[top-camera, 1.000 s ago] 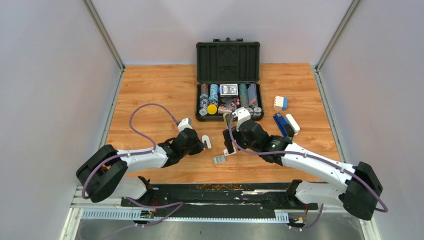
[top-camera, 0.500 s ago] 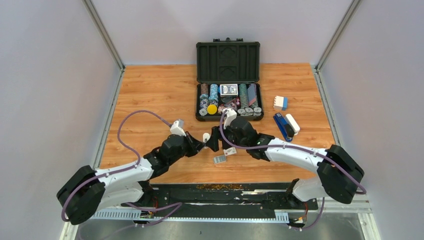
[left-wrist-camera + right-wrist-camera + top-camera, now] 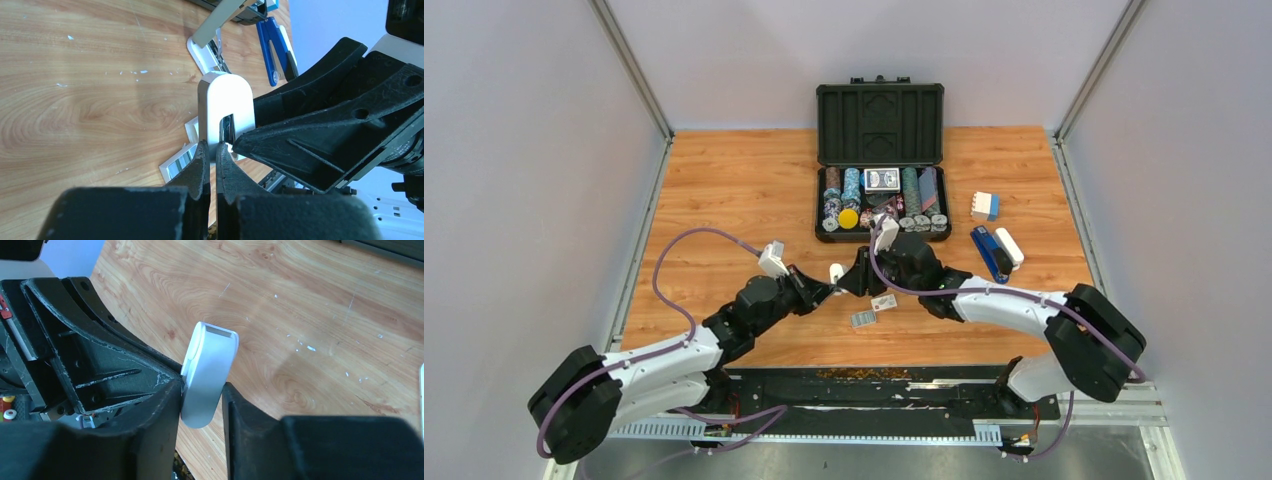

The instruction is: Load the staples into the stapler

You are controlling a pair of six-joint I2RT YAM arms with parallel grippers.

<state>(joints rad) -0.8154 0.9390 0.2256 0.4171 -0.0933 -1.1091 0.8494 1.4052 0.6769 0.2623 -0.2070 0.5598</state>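
Seeing L gripper (image 3: 211,147) pinched shut on a white piece (image 3: 226,100) and R gripper (image 3: 200,387) narrow round it, can't tell if gripping, I note stapler (image 3: 220,22) lies open just far-right of both, long axis running far, R arm (image 3: 1004,298) nearer; staples (image 3: 862,319) sit just near.

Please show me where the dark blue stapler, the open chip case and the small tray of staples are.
dark blue stapler (image 3: 986,254): top external view, middle of its body.
chip case (image 3: 880,122): top external view, inside of its open lid.
tray of staples (image 3: 862,320): top external view, middle of the tray.
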